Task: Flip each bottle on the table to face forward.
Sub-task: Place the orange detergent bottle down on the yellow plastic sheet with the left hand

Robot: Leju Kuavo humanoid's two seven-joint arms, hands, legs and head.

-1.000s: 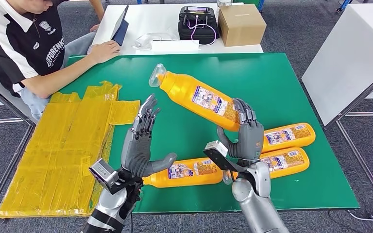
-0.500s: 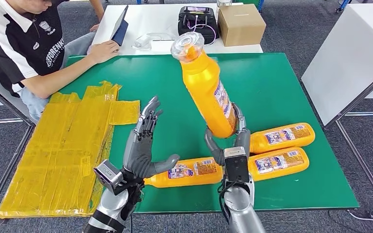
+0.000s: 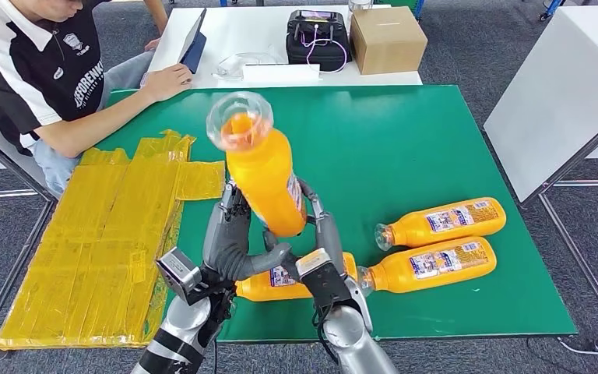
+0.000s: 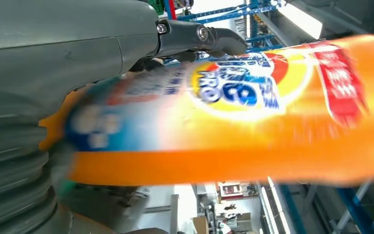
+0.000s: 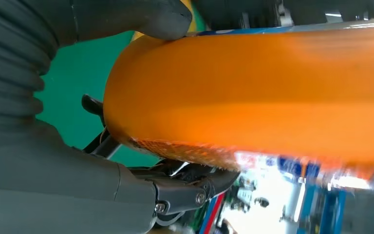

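Note:
An orange bottle with a clear cap stands nearly upright in the air over the green table. My right hand grips its lower end. My left hand is right beside it, fingers straight up behind the bottle and thumb reaching under it. The left wrist view has the bottle's label blurred against that palm. In the right wrist view the bottle's plain side lies under my right thumb. Three more orange bottles lie flat: one below my hands, two at the right.
A yellow taped sheet covers the table's left part. A person sits at the far left corner, one hand on the table edge. Behind stands a white table with a cardboard box, a black case and a tablet.
My right hand has swung the bottle from lying across to upright and carried it left, up against my left hand. The left hand has barely moved.

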